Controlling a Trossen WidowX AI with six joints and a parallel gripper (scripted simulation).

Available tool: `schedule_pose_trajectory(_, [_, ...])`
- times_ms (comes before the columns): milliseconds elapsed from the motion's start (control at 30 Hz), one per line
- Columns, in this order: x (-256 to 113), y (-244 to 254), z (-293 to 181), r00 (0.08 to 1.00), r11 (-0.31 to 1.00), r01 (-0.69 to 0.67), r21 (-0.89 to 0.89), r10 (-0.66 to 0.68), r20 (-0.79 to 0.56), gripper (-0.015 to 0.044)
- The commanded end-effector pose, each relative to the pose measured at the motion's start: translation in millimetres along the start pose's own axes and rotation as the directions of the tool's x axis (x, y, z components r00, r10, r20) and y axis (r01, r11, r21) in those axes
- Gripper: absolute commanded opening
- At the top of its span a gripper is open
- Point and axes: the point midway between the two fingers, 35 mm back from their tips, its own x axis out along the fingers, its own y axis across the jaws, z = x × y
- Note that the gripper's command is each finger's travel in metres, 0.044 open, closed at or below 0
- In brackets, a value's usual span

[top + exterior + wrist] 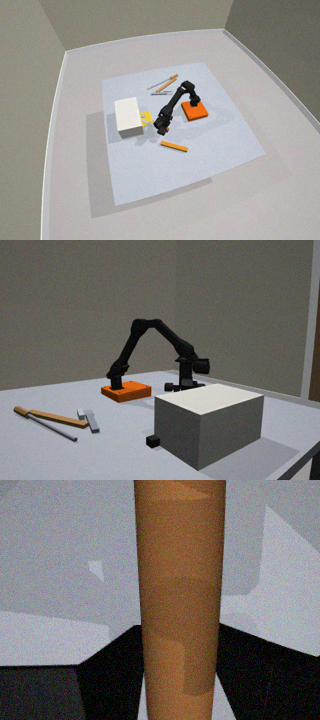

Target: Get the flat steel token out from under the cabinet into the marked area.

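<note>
My gripper is shut on the orange-brown handle of a thin grey rod tool. Its shaft runs low across the yellow marked area to the front of the white-topped cabinet; whether its tip is under the cabinet cannot be told. A small grey flat piece, apparently the token, lies on the yellow near the cabinet, just beside the shaft's far end. I cannot tell whether they touch. The wrist view shows neither token nor tip, and in the exterior view the cabinet hides the marked area.
An orange bar lies on the near side. A wood-handled rod, a wooden stick and a grey metal piece lie on the far side. A black cube sits by the cabinet's side.
</note>
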Motion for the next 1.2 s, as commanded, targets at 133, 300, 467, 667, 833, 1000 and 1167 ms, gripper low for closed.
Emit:
schedule_pose_trajectory(133, [0,1,19,1.0,1.0,-0.003,0.003,0.003,0.002,0.0])
schedule_pose_trajectory(300, [0,1,28,1.0,1.0,-0.003,0.003,0.003,0.003,0.0])
schedule_pose_trajectory(467, [0,1,30,1.0,1.0,-0.003,0.003,0.003,0.003,0.0])
schedule_pose_trajectory(667, [0,-4,30,1.0,1.0,-0.002,0.003,0.002,0.003,0.0])
schedule_pose_trajectory(833, [0,-9,30,1.0,1.0,-0.002,0.003,0.002,0.003,0.0])
schedule_pose_trajectory(1000, [0,-14,30,1.0,1.0,-0.001,0.003,0.001,0.003,0.0])
schedule_pose_trajectory(1167, [0,-19,30,1.0,1.0,-0.001,0.003,0.001,0.003,0.0])
